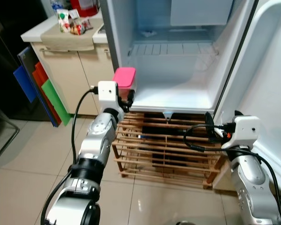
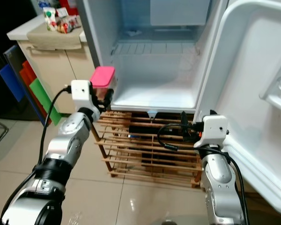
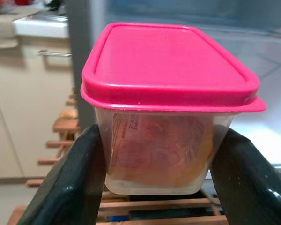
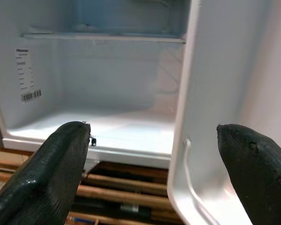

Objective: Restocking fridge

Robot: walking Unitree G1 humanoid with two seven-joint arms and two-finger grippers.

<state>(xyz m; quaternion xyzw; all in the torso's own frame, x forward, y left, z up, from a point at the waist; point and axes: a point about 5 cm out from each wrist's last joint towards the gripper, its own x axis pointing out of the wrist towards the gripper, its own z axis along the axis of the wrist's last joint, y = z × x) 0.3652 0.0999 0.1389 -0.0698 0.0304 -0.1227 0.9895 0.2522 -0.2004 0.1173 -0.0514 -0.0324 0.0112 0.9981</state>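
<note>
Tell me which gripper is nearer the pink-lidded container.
Left. The left gripper is shut on the pink-lidded container, holding it at the fridge's lower front edge. The right gripper hangs open, apart from it, by the fridge door.

Count, op: 1 box, 1 fridge, 1 rack, 2 claws.
You've got 1 pink-lid box (image 3: 171, 108) betw. left claw (image 3: 164, 183) fingers; fridge (image 1: 178, 70) just ahead, wood rack (image 1: 168, 150) below; right claw (image 4: 164, 183) spread wide.

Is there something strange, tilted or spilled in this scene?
Nothing is spilled or damaged. The pink-lidded box sits level in the left claw at the open fridge's bottom edge. The fridge stands on a slatted wooden rack, an unusual base.
</note>
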